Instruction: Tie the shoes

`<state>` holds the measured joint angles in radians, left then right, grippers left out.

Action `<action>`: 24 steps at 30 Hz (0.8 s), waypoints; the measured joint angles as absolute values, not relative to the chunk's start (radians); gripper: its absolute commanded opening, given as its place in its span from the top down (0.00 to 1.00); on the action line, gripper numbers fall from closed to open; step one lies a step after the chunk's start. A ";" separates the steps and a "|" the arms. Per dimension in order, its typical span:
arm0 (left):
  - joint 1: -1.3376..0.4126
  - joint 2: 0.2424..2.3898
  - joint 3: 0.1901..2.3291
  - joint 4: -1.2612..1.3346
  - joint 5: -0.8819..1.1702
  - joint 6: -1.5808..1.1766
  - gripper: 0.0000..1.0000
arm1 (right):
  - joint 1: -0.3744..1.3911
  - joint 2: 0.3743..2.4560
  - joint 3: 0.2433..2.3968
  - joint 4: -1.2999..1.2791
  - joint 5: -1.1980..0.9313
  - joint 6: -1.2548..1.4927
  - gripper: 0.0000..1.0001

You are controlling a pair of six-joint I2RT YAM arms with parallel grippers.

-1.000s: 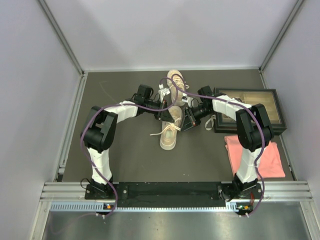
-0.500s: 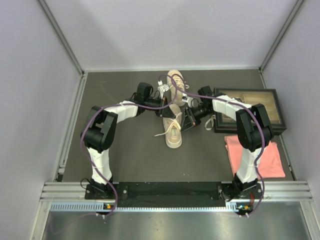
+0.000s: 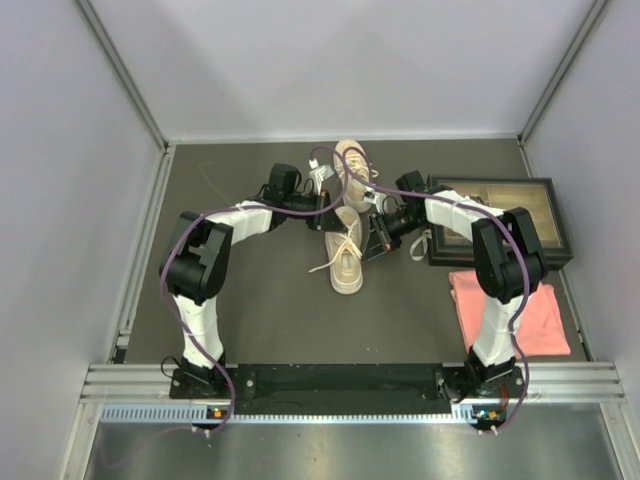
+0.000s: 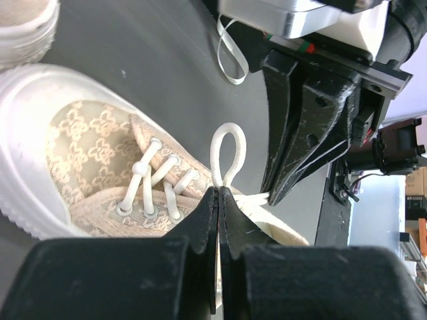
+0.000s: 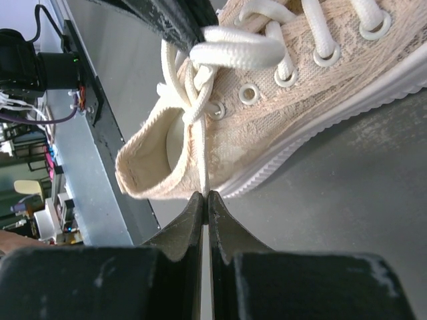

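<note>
Shoe in work: You have the near beige patterned low-top canvas sneaker (image 3: 346,268) at mid-worktop, lying between the two arms with its pale sole down.
Lace: Its white lace (image 4: 227,148) stands up in a small loop above the top eyelets. In the right wrist view, the same loop sticks out of the left tool's fingertips.
Left tool: Your left tool (image 4: 219,195) has its fingers pressed together on the base of the small loop, right at the shoe's collar.
Right tool: Your right tool (image 5: 204,199) is pinched tight on a single strand of the same lace, which runs straight from the knot at the top eyelets into the fingertips. It sits beside the heel opening.
Tools together: The two tools face each other across the shoe's collar, close but apart.
Second shoe: The matching far beige sneaker (image 3: 352,165) lies just beyond the first, toward the back wall, with its laces loose.
Worktop: The dark grey matte worktop (image 3: 250,300) carries both shoes.
Right side: A black-framed picture (image 3: 500,212) lies flat near the right arm, and a pink folded cloth (image 3: 512,315) sits just in front of it.
</note>
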<state>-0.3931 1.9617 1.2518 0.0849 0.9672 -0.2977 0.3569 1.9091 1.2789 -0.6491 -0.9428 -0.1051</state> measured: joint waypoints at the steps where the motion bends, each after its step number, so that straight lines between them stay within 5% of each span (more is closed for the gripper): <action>1: -0.390 1.962 1.251 0.085 0.966 -0.299 1.00 | 0.357 1.909 1.279 -0.647 -0.943 -0.105 1.00; 9: -0.385 1.962 1.245 0.086 0.971 -0.297 0.99 | 0.357 1.909 1.279 -0.640 -0.943 -0.105 1.00; 12: -0.384 1.962 1.234 0.091 0.976 -0.289 0.76 | 0.357 1.909 1.279 -0.641 -0.944 -0.103 1.00; 15: -0.376 1.956 1.213 0.101 0.973 -0.282 0.64 | 0.357 1.909 1.279 -0.645 -0.944 -0.099 1.00; 24: -0.345 1.862 1.168 0.114 0.926 -0.285 0.59 | 0.355 1.909 1.299 -0.654 -0.954 -0.083 1.00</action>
<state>-0.3454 1.8622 1.1675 0.1143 0.9264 -0.2852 0.3546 1.9091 1.2991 -0.6544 -0.9543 -0.0834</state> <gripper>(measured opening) 0.378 0.012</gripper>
